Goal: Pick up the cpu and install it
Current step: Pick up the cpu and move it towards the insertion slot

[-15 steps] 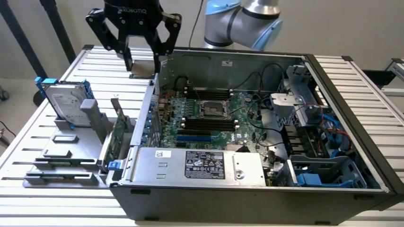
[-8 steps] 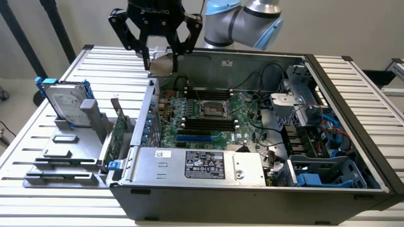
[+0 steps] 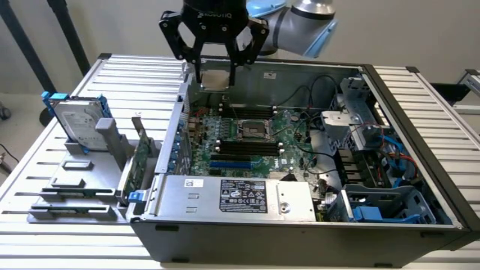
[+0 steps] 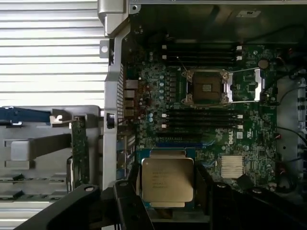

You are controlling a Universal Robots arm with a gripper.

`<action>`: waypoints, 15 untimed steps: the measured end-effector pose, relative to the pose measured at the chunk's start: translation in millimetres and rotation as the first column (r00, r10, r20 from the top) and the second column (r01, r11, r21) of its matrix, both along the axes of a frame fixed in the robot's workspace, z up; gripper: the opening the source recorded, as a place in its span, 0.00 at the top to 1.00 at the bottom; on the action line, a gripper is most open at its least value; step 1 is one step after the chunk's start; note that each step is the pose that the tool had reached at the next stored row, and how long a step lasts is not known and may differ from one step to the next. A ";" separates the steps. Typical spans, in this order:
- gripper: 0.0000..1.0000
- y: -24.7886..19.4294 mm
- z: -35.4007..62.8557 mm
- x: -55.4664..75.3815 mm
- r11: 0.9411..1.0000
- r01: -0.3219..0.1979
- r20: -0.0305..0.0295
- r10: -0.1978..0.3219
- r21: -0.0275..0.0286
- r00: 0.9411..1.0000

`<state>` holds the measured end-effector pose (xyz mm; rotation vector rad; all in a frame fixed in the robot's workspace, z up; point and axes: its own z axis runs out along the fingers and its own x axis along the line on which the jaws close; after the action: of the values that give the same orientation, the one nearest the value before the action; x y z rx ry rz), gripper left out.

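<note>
The black fingers [image 3: 236,56] [image 4: 128,206] stand wide apart yet they have a firm hold: the cpu [image 3: 215,80] [image 4: 167,179] sits pinched between them by two opposite edges, its silver-grey top facing the wrist camera and its printed lettering in plain sight. It hangs in the air, clear of everything, above the far end of the open computer case [image 3: 300,242], close to the case's wall on the exterior view's left. Beneath it lies the green motherboard [image 3: 289,147] [image 4: 249,139], and on that board the socket [image 3: 251,130] [image 4: 207,87] is uncovered, with its metal frame swung off to one side; the chip is well apart from it and not touching it. Dark memory slots run on both sides of the socket. Nearer the front of the case there's a grey power supply [image 3: 232,194] with a label. Outside the case, toward the exterior view's left, a hard drive [image 3: 77,121] with blue rails stands upright in a grey holder [image 3: 82,191], and a green expansion card [image 3: 134,163] stands on edge just beside the case wall. All of it rests on a slatted metal worktop [image 3: 75,247].
</note>
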<state>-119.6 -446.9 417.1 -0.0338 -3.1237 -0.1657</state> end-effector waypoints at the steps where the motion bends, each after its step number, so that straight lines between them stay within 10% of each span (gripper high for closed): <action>1: 0.45 1.1 -1.2 4.9 1.000 0.000 0.000 0.000 0.000 1.000; 7: 0.45 12.6 -11.4 30.0 1.000 0.000 0.000 0.000 0.000 1.000; 15: 0.45 38.8 -26.0 46.9 1.000 0.000 0.000 0.000 0.000 1.000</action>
<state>-72.7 -408.2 391.1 -0.0337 -3.1239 -0.1659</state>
